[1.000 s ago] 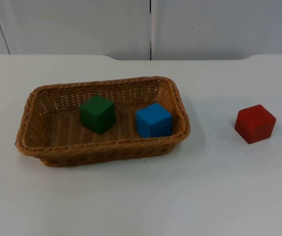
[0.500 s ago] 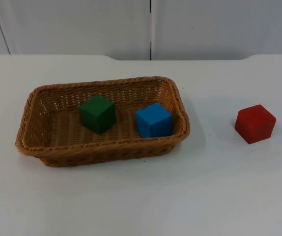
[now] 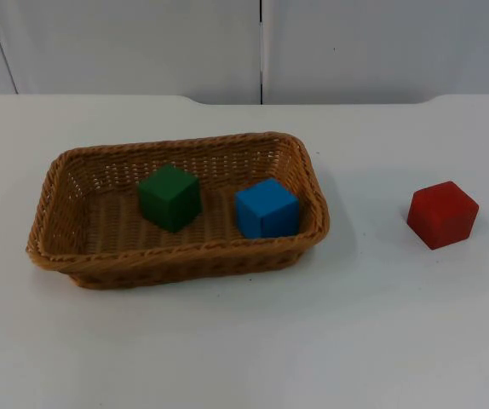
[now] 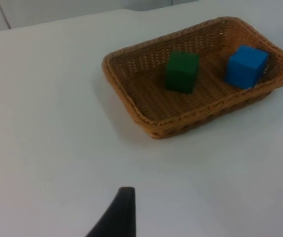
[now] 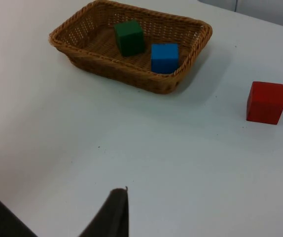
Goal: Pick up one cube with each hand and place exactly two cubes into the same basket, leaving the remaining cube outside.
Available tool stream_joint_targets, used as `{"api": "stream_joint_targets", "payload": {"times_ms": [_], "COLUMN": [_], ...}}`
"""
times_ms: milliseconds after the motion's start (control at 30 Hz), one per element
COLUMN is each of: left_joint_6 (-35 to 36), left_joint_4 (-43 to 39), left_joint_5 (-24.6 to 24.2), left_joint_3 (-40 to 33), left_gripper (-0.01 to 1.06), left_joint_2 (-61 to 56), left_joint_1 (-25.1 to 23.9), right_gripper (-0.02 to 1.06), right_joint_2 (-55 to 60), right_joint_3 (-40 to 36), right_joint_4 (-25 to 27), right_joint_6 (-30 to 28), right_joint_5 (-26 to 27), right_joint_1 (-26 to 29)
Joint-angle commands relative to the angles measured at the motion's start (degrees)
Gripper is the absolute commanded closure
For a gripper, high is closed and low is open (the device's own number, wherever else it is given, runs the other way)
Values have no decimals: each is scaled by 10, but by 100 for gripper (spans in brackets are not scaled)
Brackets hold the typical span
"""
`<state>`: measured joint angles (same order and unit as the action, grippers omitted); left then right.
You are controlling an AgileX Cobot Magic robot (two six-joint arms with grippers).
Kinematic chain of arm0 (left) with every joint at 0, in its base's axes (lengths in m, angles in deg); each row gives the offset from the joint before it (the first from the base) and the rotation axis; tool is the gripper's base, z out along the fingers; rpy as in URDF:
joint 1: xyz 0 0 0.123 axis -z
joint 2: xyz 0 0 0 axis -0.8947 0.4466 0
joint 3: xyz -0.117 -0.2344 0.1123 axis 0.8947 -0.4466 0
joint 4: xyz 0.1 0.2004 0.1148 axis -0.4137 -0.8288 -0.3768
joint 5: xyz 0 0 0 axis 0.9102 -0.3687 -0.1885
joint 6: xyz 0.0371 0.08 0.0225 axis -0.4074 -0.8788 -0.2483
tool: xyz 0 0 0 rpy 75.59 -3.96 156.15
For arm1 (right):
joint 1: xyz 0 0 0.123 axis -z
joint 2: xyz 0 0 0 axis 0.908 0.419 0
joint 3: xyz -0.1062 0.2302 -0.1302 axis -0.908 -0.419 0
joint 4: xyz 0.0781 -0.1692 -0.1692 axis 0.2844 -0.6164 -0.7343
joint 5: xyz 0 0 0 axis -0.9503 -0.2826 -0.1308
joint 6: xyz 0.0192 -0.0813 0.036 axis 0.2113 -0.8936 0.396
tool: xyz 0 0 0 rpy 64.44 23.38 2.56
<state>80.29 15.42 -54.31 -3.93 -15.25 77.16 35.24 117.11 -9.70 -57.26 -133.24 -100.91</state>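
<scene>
Green cube (image 3: 169, 197) and blue cube (image 3: 267, 209) sit apart in the basket (image 3: 57, 241); red cube (image 3: 442, 214) lies outside on the table (image 3: 381, 324). Both grippers hang well back from the basket; the right one's fingers are apart, but whether the left one's are cannot be told.

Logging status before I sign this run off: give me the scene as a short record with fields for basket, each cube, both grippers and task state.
basket: wicker basket on the white table
green cube: green cube inside the basket
blue cube: blue cube inside, apart from the green one
red cube: red cube on the table, outside the basket
left gripper: fingertip over bare table, back from the basket
right gripper: fingertip over bare table, back from the basket
task state: two cubes in, one out
</scene>
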Motion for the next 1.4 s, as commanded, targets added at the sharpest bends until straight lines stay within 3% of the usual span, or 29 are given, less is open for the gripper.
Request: {"api": "stream_joint_targets", "payload": {"times_ms": [0, 500, 933, 1367], "left_joint_6": [3, 3, 3, 3], "left_joint_4": [-2, -2, -2, -2], "left_joint_5": [6, 6, 6, 6], "left_joint_3": [-3, -3, -3, -3], "left_gripper": [0, 0, 0, 0], "left_joint_2": [-2, -2, -2, -2], "left_joint_1": [-18, -126, -132, -132], "right_gripper": [-1, -1, -1, -1], "right_joint_2": [-3, -3, -3, -3], "right_joint_3": [-4, -4, -4, -4], "right_joint_4": [2, 2, 2, 2], "right_joint_6": [2, 2, 2, 2], "right_joint_5": [1, 1, 1, 1], "right_joint_1": [0, 0, 2, 101]}}
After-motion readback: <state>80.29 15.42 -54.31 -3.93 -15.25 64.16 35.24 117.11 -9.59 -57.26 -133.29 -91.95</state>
